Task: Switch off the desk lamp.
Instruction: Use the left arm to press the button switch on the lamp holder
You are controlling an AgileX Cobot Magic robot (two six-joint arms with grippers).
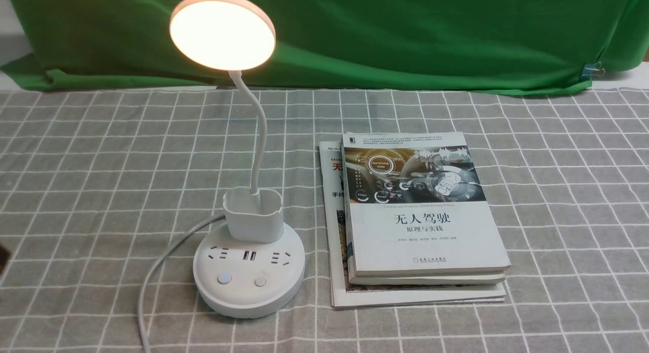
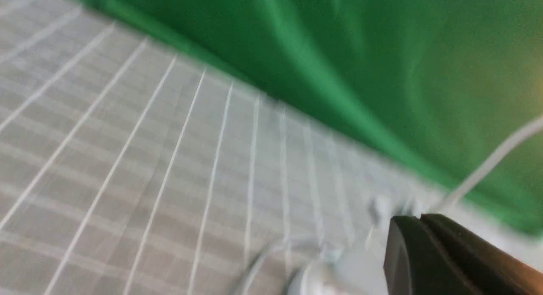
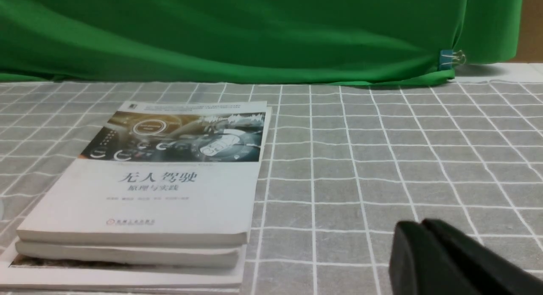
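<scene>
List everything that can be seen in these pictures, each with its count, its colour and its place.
desk lamp: one, white, switched on, standing left of centre on the table
lamp cable: one, white, running from the lamp's base toward the near edge
books: a stack of three, white covers, lying just right of the lamp
tablecloth: one, grey with white checks, covering the table
green cloth: one, hanging behind the table
binder clip: one, blue, on the green cloth at the far right
left gripper: one, black, fingers together, well to the left of the lamp
right gripper: one, black, fingers together, over bare tablecloth right of the books
</scene>
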